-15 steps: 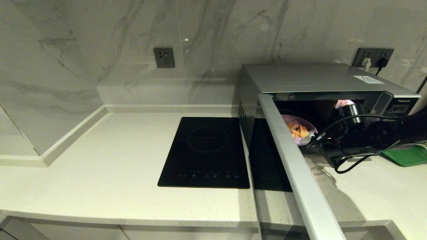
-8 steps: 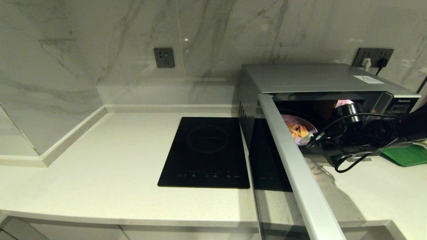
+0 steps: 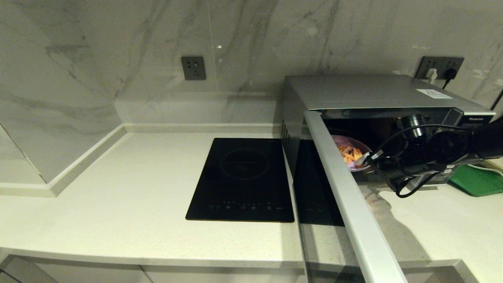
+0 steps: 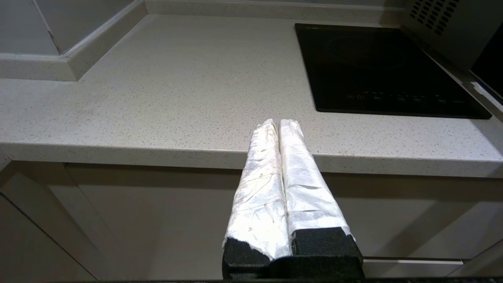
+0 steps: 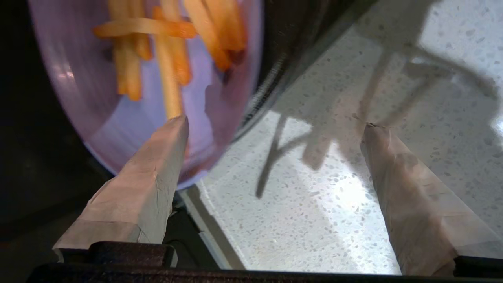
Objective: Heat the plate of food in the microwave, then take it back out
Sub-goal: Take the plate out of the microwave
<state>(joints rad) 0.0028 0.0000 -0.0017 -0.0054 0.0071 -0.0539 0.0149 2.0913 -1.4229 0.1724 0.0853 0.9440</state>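
Right end effector (image 5: 275, 129) open beside plate of food (image 5: 118, 118) inside microwave (image 3: 373, 94).

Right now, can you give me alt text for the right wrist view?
The right tool is open, one finger over the edge of the plate of food and the other over the speckled pale countertop. The lilac plate holds orange-yellow fries and sits against a dark interior.

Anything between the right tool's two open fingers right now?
Right wrist view: the right tool has mostly bare speckled countertop in its gap; the edge of the round lilac plate of fries sits under one finger, reaching into the gap.
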